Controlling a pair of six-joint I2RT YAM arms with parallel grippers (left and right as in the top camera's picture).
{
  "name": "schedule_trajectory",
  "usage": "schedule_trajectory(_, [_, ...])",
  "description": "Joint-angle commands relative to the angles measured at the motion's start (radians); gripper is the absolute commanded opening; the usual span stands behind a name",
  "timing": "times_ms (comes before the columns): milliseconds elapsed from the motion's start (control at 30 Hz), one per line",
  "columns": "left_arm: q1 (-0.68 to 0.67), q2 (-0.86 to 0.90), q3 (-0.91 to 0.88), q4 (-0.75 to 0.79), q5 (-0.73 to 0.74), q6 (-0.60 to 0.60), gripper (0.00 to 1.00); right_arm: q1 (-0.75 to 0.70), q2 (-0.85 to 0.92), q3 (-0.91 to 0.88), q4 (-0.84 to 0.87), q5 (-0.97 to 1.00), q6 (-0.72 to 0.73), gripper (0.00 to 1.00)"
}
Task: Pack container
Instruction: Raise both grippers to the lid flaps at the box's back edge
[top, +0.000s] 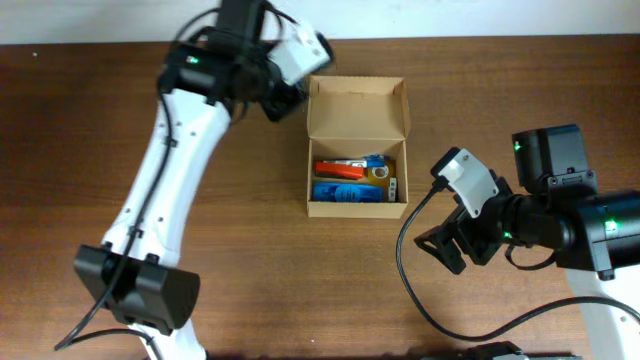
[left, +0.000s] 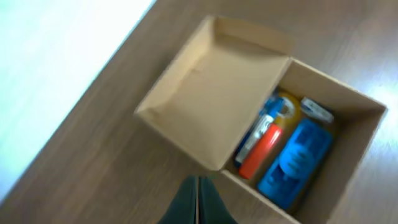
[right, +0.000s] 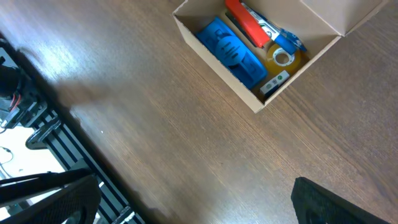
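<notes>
Two grippers: my left gripper (left: 198, 204) has its dark fingers pressed together with only a thin seam between them, holding nothing; my right gripper (right: 196, 186) is spread wide, also holding nothing.
Cut off: only the tips of the fingers show in either wrist view, at the bottom edge of the picture.
Blurred: the left wrist view is soft all over, so edges and small details there are hard to make out.
Where: the container (top: 357, 211) sits mid-table (top: 260, 270) between my arms, with neither gripper touching it, and its lid (top: 357, 110) is folded back on the far side.
Inside: an orange-red bar (right: 245, 22), a blue block (right: 227, 50), a tape roll (right: 283, 57) and a small white piece (right: 273, 81) are packed side by side, and the wall hides their lower parts.
Writing: the raised pattern on the blue block and the dark marks on the white piece are too small to read.
Materials: the container is matte tan cardboard, the table is dark, glossy, grained wood, and the tape roll is clear and yellowish.
Edge: a dark frame (right: 31, 124) runs beyond the table and is partly cut off.
</notes>
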Motion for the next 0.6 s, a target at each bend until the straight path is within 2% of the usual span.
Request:
schedule_trajectory(0, [0.058,0.011,0.003,0.034,0.059,-0.161,0.02,-0.001,-0.001,-0.003,0.002,-0.01,0.007,0.99])
schedule_trajectory(67, [0.09,0.059,0.003,0.066,0.059,-0.248,0.02,-0.001,0.002,-0.003,0.002,-0.01,0.007,0.99])
schedule_trajectory(200, [0.1,0.193,0.003,0.106,0.06,-0.335,0.02,-0.001,0.015,-0.003,0.023,-0.01,0.007,0.99])
schedule_trajectory(433, [0.101,0.41,0.003,0.29,0.071,-0.575,0.02,-0.001,0.114,-0.003,0.093,-0.013,0.008,0.99])
schedule_trajectory(500, [0.1,0.442,0.003,0.322,0.113,-0.594,0.02,-0.001,0.172,-0.003,0.151,-0.01,0.008,0.82])
schedule_trajectory(567, [0.1,0.461,0.003,0.355,0.112,-0.637,0.02,-0.006,0.255,-0.003,0.252,-0.009,0.009,0.5])
